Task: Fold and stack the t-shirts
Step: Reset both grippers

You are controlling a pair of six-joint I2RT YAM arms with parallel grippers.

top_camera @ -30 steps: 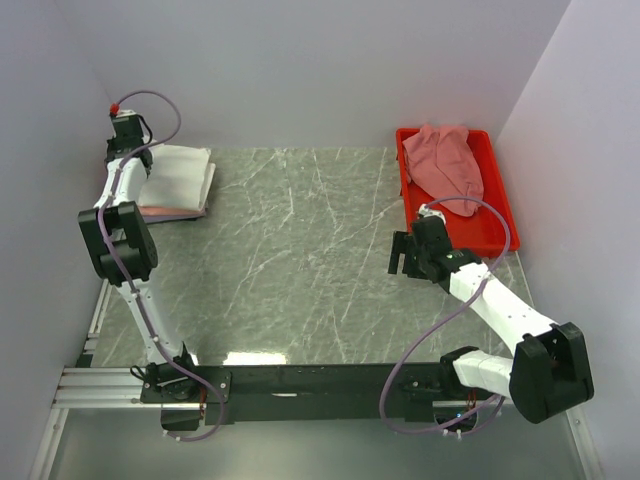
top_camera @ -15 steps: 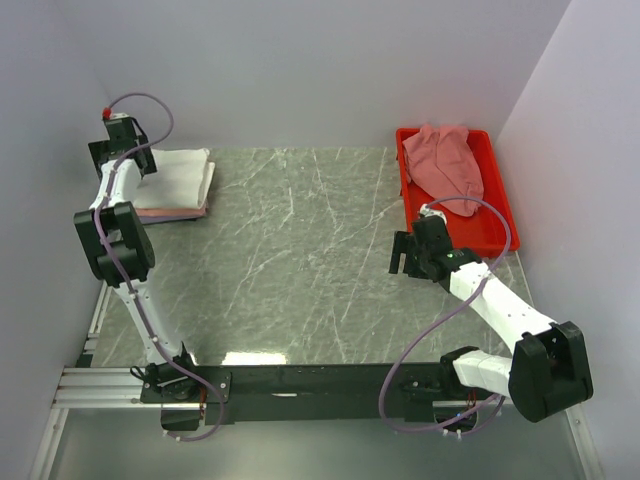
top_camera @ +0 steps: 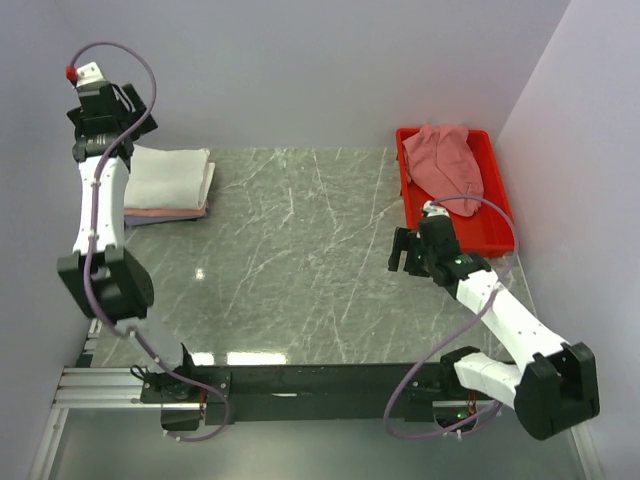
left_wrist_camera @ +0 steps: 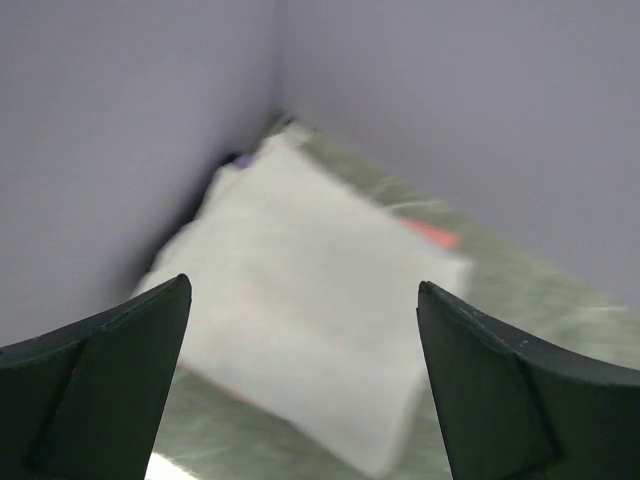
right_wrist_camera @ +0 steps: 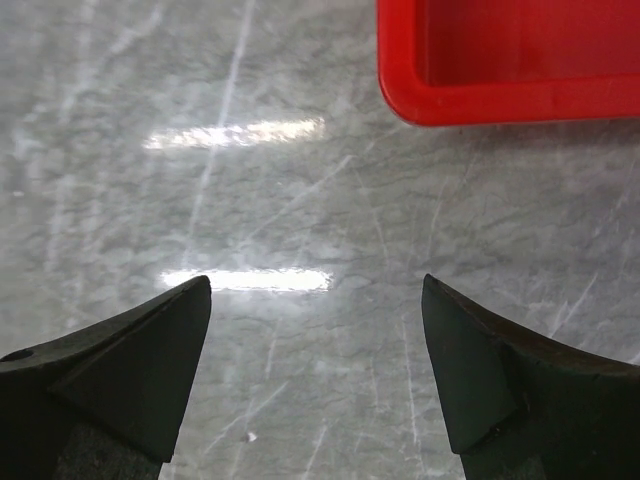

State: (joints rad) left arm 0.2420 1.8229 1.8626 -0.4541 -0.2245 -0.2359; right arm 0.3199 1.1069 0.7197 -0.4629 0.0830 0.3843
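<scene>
Your folded stack [top_camera: 168,192] sits at the upper left of the top view, on the tabletop [top_camera: 300,250] close to the left wall. A white tee [top_camera: 172,174] lies flat on top, with thin pink and lavender edges showing under its lower side. In the left wrist view the white tee fills the middle of the frame, blurred, with a sliver of orange cloth peeking out at its right edge. The pink tee [top_camera: 447,165] lies unfolded and bunched in the tray [top_camera: 508,222] at the upper right of the top view, covering the tray's upper part and draping toward its middle. Your left claw [left_wrist_camera: 302,288] is held high near the upper left corner, above the stack and apart from it, its fingers spread wide with the white tee seen between them. Your right claw [right_wrist_camera: 315,283] hangs over bare tabletop just left of the tray's lower end. Its fingers are also spread wide, and the tray's red corner shows at the upper right of its wrist view.
</scene>
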